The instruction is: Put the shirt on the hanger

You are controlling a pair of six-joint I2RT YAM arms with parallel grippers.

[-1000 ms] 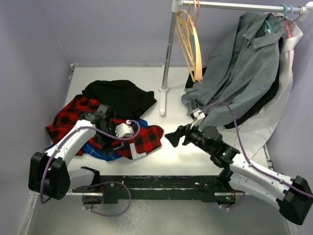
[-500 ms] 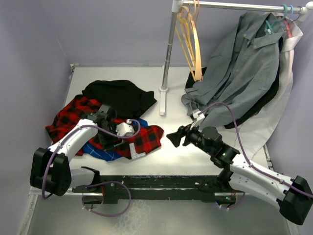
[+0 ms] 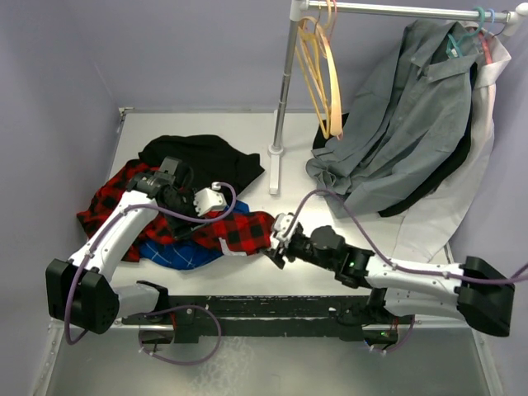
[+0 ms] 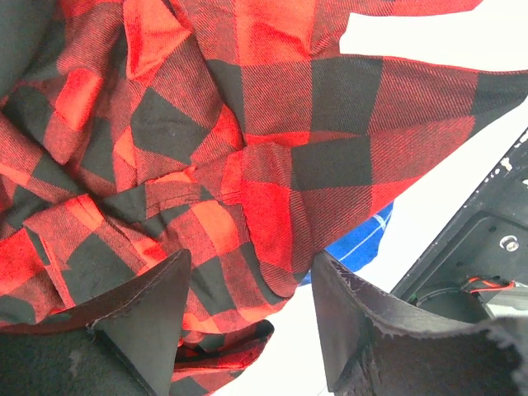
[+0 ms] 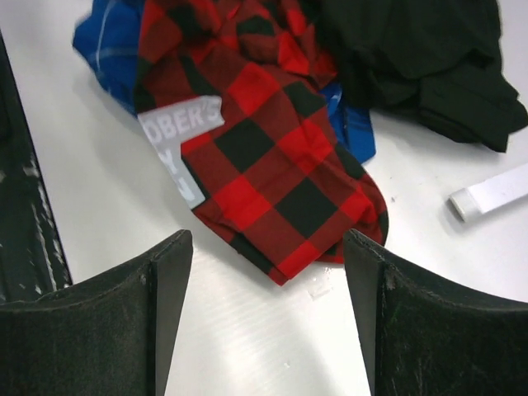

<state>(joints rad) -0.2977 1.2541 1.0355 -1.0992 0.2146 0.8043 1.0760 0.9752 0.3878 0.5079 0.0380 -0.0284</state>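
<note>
The shirt [image 3: 243, 231] is lying bunched on the worktop [image 3: 297, 177]. The left pincer [image 4: 247, 272] is hanging spread over it, maybe touching. The right pincer [image 5: 266, 247] is hanging spread wide just beside its corner.

Left edge, 3 garments: 1 red-and-black checked shirt [image 3: 243, 233], 1 blue checked shirt [image 3: 173, 252], 1 black garment [image 3: 206, 161]. Far right corner: 1 rail [image 3: 396, 10], 1 grey shirt [image 3: 404, 115], 1 white garment [image 3: 437, 216]. 2 tan wooden hangers [image 3: 327, 82], 1 pink hanger [image 3: 331, 11], 1 teal hanger [image 3: 460, 39]. 2 grippers: left gripper [image 4: 247, 276], right gripper [image 5: 266, 247]
</note>
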